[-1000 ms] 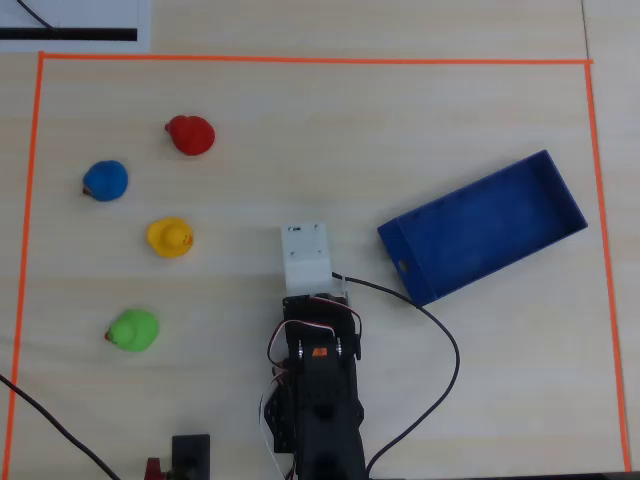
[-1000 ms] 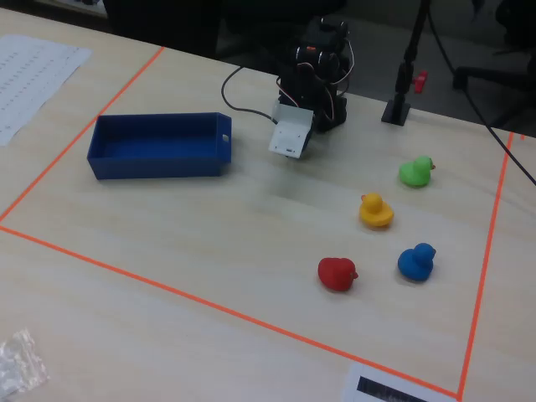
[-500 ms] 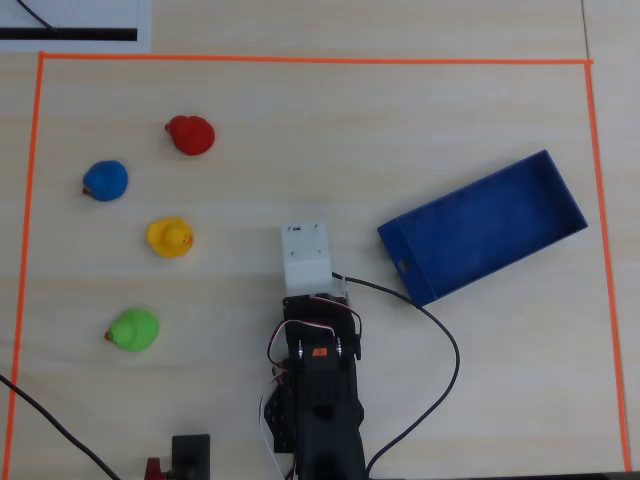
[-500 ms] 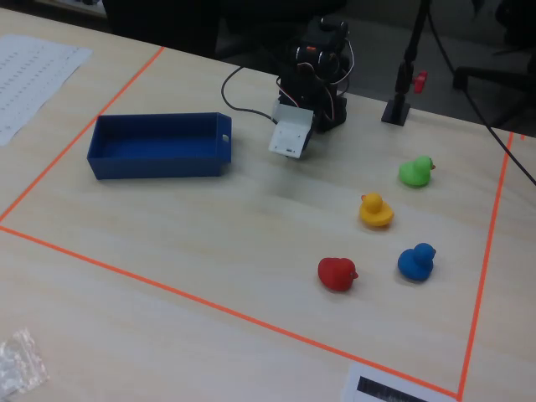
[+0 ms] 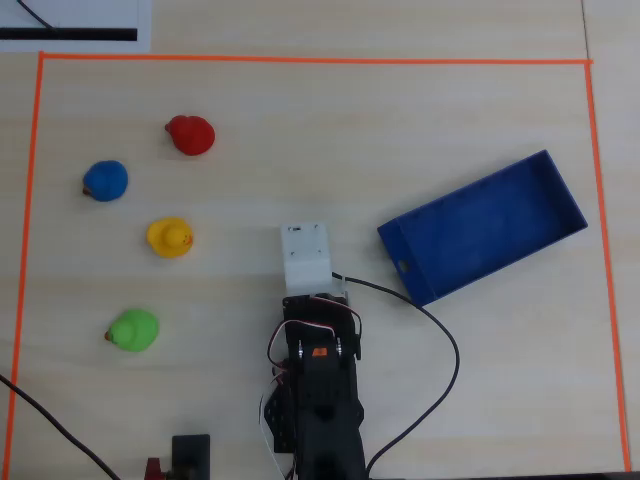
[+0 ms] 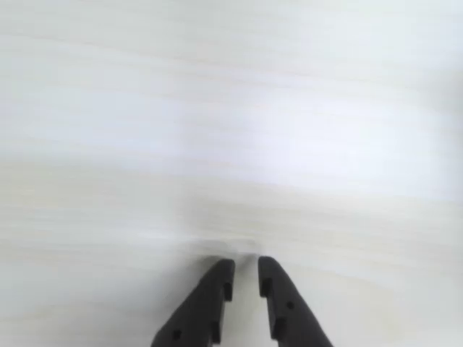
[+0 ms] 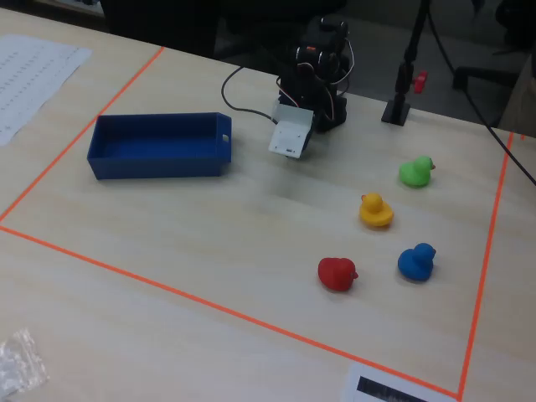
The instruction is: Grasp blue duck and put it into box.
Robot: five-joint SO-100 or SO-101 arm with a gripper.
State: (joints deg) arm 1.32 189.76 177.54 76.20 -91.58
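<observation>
The blue duck [image 5: 105, 180] sits on the pale wooden table at the far left of the overhead view, and at the right front in the fixed view [image 7: 416, 261]. The box [image 5: 482, 228] is an empty dark-blue tray lying right of the arm, seen at the left in the fixed view [image 7: 159, 146]. My gripper [image 6: 244, 264] hangs close over bare table, its two black fingers nearly together with only a thin gap and nothing between them. In the overhead view the white wrist housing [image 5: 305, 255] hides the fingers; it lies between the ducks and the box, well away from the blue duck.
A red duck [image 5: 190, 134], a yellow duck [image 5: 169, 237] and a green duck [image 5: 133, 330] stand near the blue one. Orange tape [image 5: 300, 60] frames the work area. The arm's black base [image 5: 318, 400] and its cable [image 5: 440, 340] lie at the near edge.
</observation>
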